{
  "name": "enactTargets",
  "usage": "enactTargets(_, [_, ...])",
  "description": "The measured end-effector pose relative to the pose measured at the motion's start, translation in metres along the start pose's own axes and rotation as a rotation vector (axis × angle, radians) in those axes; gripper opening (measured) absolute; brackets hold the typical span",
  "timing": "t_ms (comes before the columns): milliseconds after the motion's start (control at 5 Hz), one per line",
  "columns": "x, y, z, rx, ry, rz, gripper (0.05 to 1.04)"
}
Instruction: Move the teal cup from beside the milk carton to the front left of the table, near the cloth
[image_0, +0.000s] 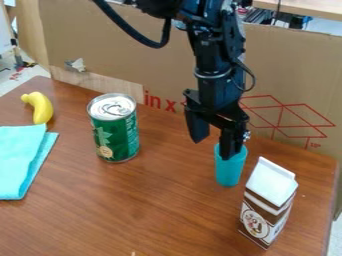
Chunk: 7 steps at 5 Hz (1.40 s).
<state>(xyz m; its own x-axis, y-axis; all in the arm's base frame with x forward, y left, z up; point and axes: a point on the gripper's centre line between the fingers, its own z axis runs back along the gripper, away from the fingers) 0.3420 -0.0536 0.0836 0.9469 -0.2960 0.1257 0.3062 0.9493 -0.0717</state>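
Observation:
The black gripper (214, 141) hangs at the right of centre, its two fingers spread apart. Its right finger reaches down to the rim of a small turquoise cup (229, 171), covering part of the mouth; whether its tip is inside the cup or in front of it, I cannot tell. The left finger is higher, to the left of the cup, with nothing between the two. The cup stands upright on the brown table. Just right of it and nearer the camera stands a brown and white carton (268, 204).
A green can (115, 131) stands upright left of the gripper. Farther left lie a yellow banana (41, 108) and a folded turquoise cloth (20, 159). A cardboard wall (120, 55) runs behind the wooden table (157, 212).

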Motion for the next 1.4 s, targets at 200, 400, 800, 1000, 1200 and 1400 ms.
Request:
enactTargets(200, [0.010,0.000,-0.011,-0.025,-0.012,0.027,1.000])
enactTargets(400, [0.014,0.002,-0.012,-0.033,-0.038,0.067,1.001])
enactTargets(800, [0.012,0.018,-0.019,-0.042,-0.032,0.151,1.000])
enactTargets(1000, [0.011,0.021,-0.020,-0.051,-0.030,0.158,0.961])
enactTargets(1200, [0.009,0.023,-0.028,-0.056,-0.009,0.168,0.757])
enactTargets(1400, [0.008,0.023,-0.028,-0.056,-0.001,0.170,0.452])
